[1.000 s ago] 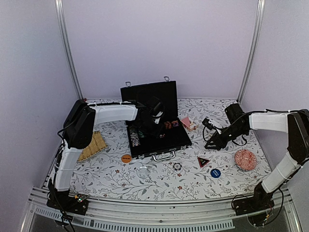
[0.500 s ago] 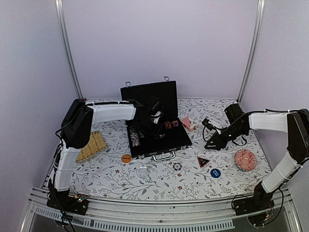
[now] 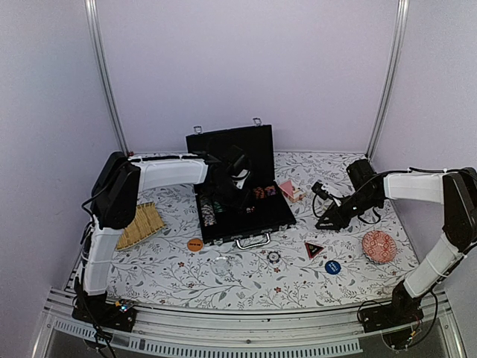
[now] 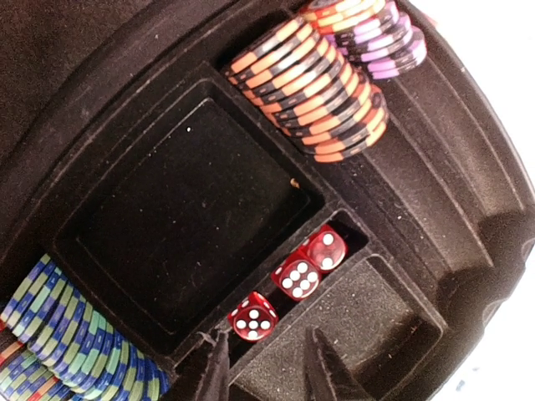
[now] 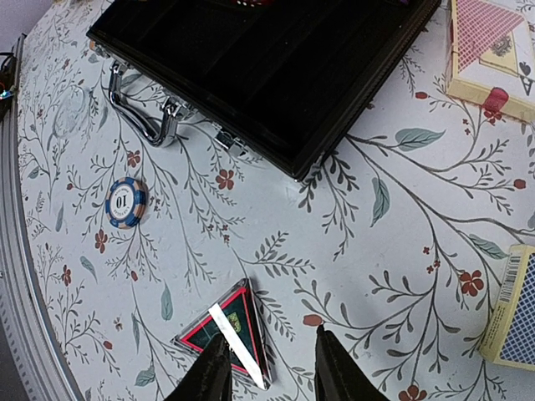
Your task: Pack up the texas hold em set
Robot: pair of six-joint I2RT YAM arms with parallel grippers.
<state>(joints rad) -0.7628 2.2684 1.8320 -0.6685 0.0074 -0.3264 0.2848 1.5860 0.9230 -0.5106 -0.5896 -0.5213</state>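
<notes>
Hidden: we see the left gripper (image 4: 266, 338) tips only in its wrist view; from above its own wrist covers them.
Cut off: the red-backed deck (image 5: 493, 42) and blue-backed deck (image 5: 517, 309) run past the right wrist frame edges.
Hard to read: we can't make out the print on the orange disc (image 3: 195, 244), the blue disc (image 3: 332, 267) or the triangular piece (image 5: 226, 330).
Writing: we read "10" on the blue-and-white chip (image 5: 126, 201). There is a barcode on the blue-backed deck and a spade mark on the red-backed one.
Case look: the case (image 3: 257, 216) is black and briefcase-style, lid up, silver handle (image 5: 138, 104) facing the arms, black moulded slots inside.
Case place: middle of the table (image 3: 171, 276), towards the back, right of the woven tray (image 3: 141, 225).
Contents: we see orange-and-black chips (image 4: 309, 88) beside purple chips (image 4: 384, 38), blue-and-green chips (image 4: 58, 334) in another slot, and three red dice (image 4: 297, 277) in a narrow slot.
Left gripper: jaws parted, nothing between them, tips just short of the nearest die.
Right gripper (image 5: 270, 347): jaws parted, gripping nothing, above the triangular piece, which lies flat on the table right of the case.
</notes>
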